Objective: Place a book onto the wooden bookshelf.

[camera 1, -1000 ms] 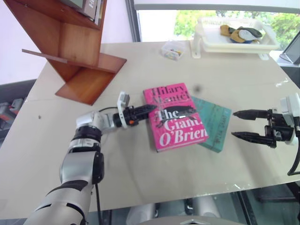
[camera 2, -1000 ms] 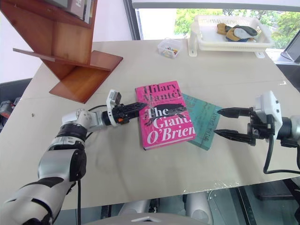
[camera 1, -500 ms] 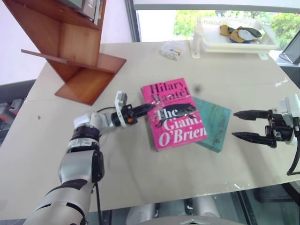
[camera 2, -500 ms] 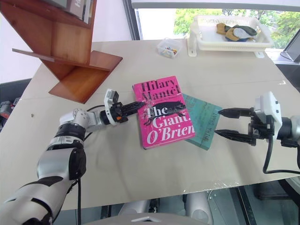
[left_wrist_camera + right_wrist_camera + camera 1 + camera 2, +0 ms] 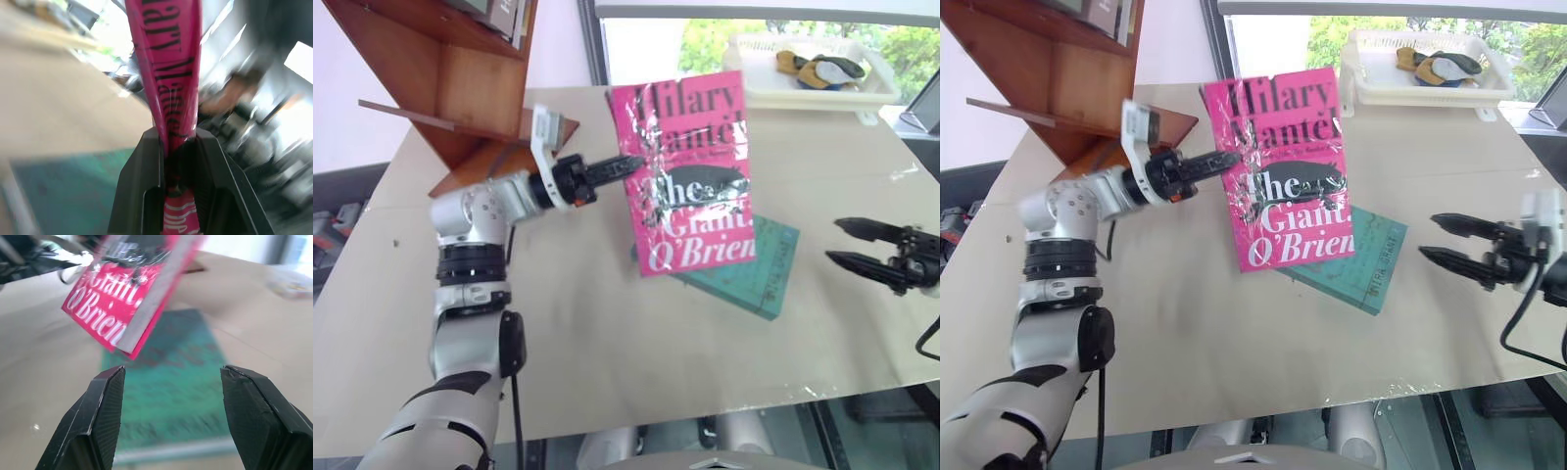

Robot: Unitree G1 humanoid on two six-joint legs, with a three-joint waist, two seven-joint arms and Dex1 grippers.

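Carry step: left gripper [image 5: 628,164] pinching book [image 5: 693,176] aloft; right gripper [image 5: 858,244] spread, empty; next, swing far-left onto wooden bookshelf [image 5: 450,93]

The bright pink book [image 5: 693,176] hangs upright above the tabletop [image 5: 607,333], cover facing out, clamped at its spine edge by the left claw [image 5: 628,164]. The reddish-brown wooden bookshelf [image 5: 450,98] stands at the tabletop's far left corner.

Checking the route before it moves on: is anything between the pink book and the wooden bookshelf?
Nothing visible. The left gripper holds the pink book above the table, and the bookshelf lies just beyond that arm, with open space between.
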